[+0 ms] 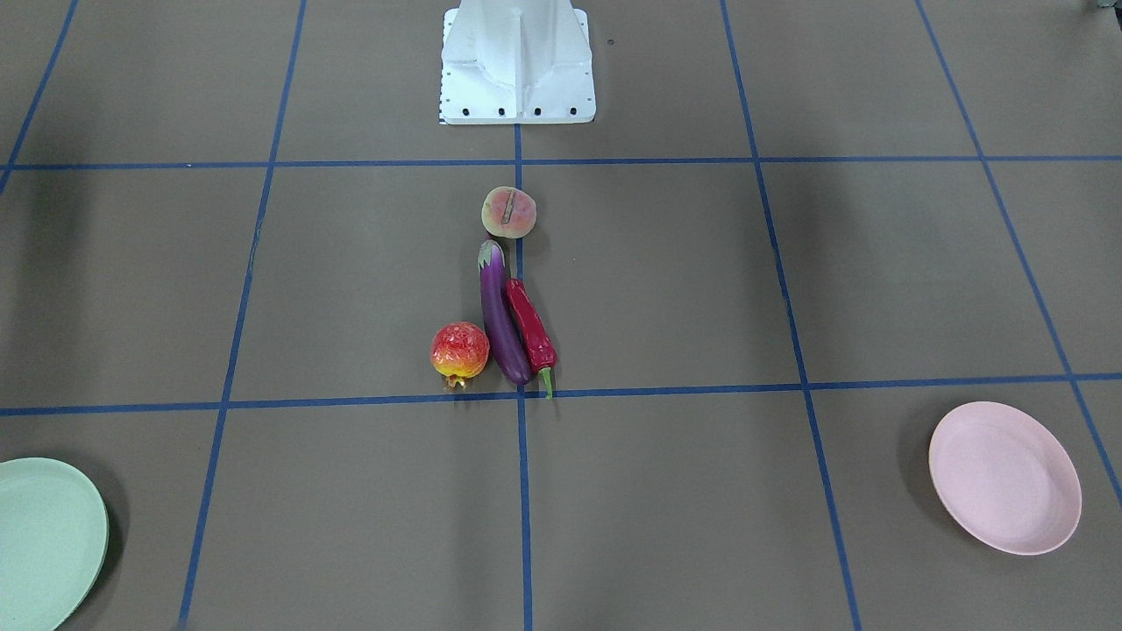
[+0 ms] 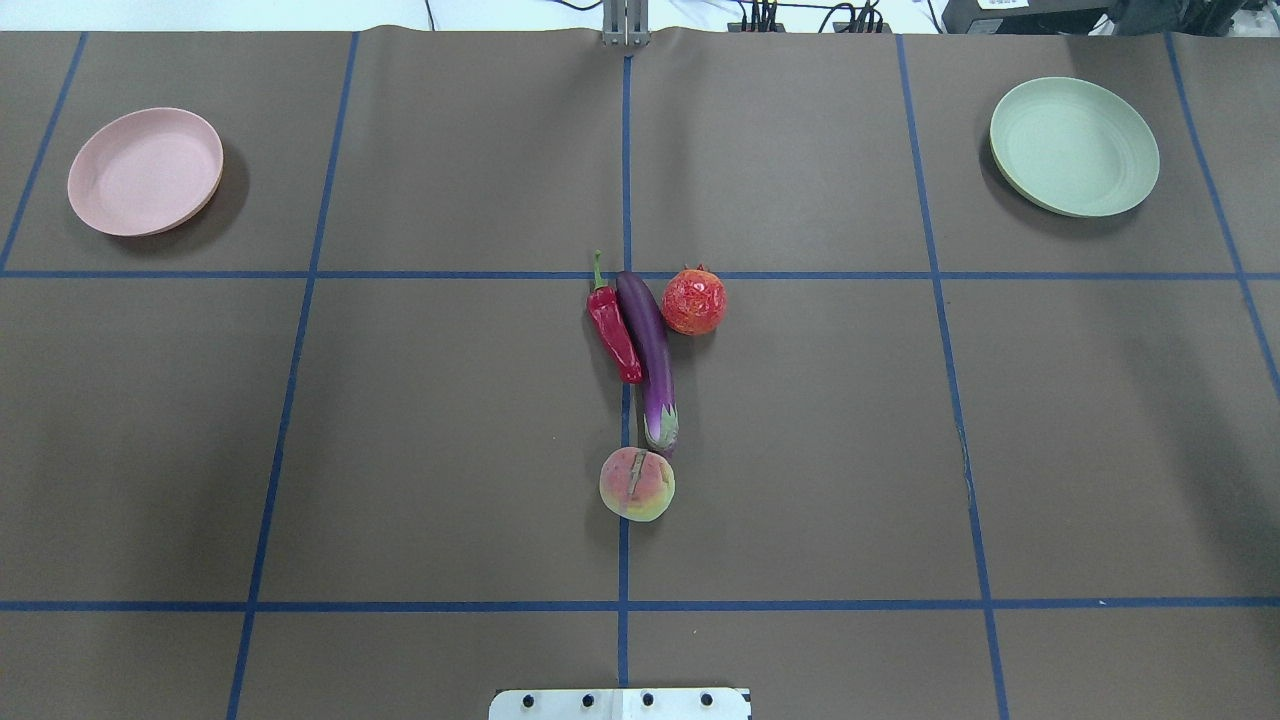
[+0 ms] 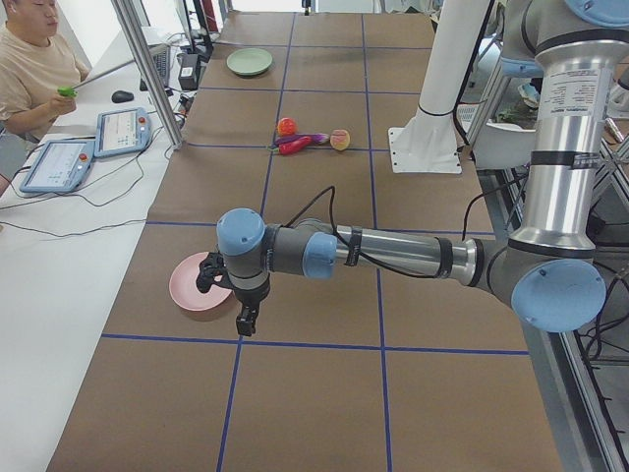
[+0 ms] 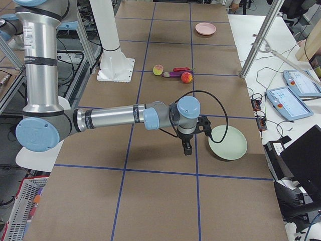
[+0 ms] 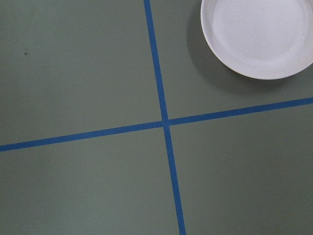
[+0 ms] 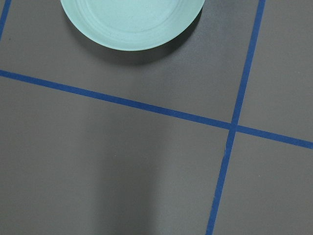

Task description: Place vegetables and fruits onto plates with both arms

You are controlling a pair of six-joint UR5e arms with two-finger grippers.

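Note:
The purple eggplant (image 2: 650,355) and the red chili (image 2: 612,335) lie side by side, touching, at the table's middle. The pomegranate (image 2: 693,301) sits by the eggplant's far end. The peach (image 2: 637,484) sits by its green cap. The pink plate (image 2: 145,171) is far left and the mint plate (image 2: 1074,146) far right, both empty. My left gripper (image 3: 246,320) hangs beside the pink plate (image 3: 197,285). My right gripper (image 4: 186,148) hangs beside the mint plate (image 4: 228,142). Both grippers are open.
The white base block (image 2: 620,703) stands at the near table edge. Blue tape lines (image 2: 626,150) grid the brown table. An operator (image 3: 34,69) and tablets (image 3: 120,131) are at a side desk. Cables and a laptop (image 4: 301,165) lie past the mint plate.

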